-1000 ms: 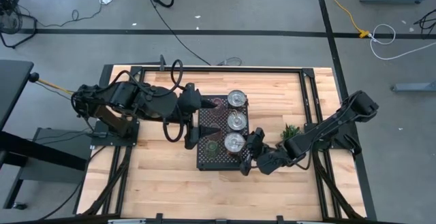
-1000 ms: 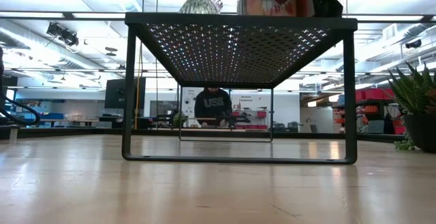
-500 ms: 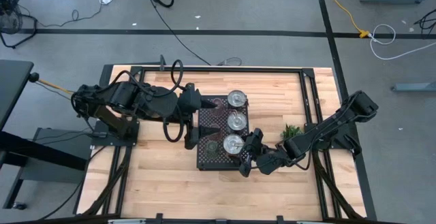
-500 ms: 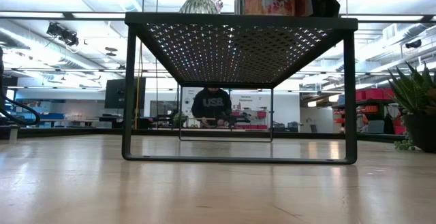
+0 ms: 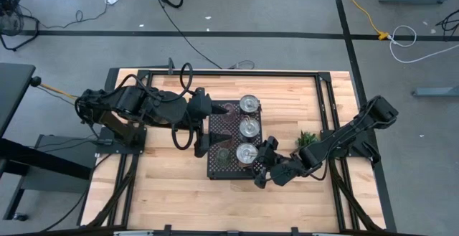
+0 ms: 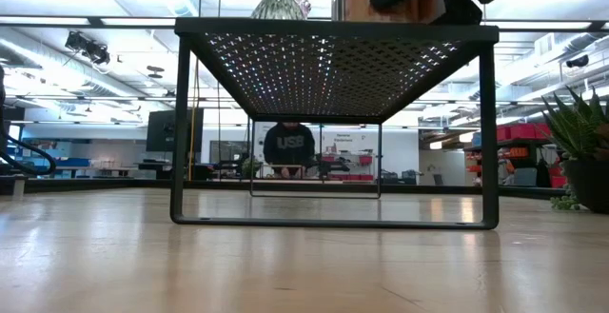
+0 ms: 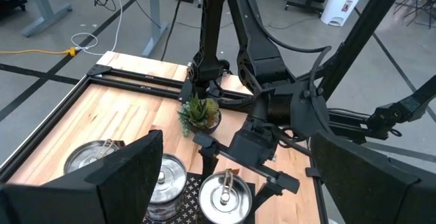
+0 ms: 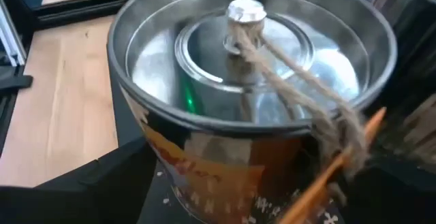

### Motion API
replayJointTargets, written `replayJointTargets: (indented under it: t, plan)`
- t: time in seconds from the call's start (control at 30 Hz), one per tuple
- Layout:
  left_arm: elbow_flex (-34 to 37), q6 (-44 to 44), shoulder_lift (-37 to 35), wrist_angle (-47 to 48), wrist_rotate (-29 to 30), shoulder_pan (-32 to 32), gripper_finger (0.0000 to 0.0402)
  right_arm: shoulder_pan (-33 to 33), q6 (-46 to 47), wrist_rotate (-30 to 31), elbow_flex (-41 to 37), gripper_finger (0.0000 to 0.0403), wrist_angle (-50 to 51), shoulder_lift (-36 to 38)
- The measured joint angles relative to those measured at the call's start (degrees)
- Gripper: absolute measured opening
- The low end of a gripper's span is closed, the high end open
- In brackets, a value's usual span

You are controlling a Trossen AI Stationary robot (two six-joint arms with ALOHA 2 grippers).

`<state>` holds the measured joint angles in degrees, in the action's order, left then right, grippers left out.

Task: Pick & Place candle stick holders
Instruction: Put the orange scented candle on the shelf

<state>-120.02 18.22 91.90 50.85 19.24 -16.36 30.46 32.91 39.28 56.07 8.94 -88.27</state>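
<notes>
The right gripper (image 5: 258,170), fingers spread wide, sits beside a shiny silver round tin (image 5: 246,152) on the black perforated rectangular tray (image 5: 215,170); the left gripper (image 5: 203,130) hovers wide open

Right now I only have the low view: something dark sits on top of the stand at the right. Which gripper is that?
Observer: The right gripper, at the black stand's right edge, beside the end silver holder.
Operator: Is it gripping?
Observer: No, its jaws are spread.
Operator: And the left one?
Observer: The left gripper hovers open over the stand's left column.
</notes>
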Motion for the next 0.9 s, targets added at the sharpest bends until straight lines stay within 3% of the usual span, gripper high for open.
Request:
replayJointTargets:
  t: [0.9]
  plan:
    - [0.0,0.0,0.0,0.0,0.0,0.0,0.0374,0.0,1.3,0.5,0.1,0.0400,1.1,0.1]
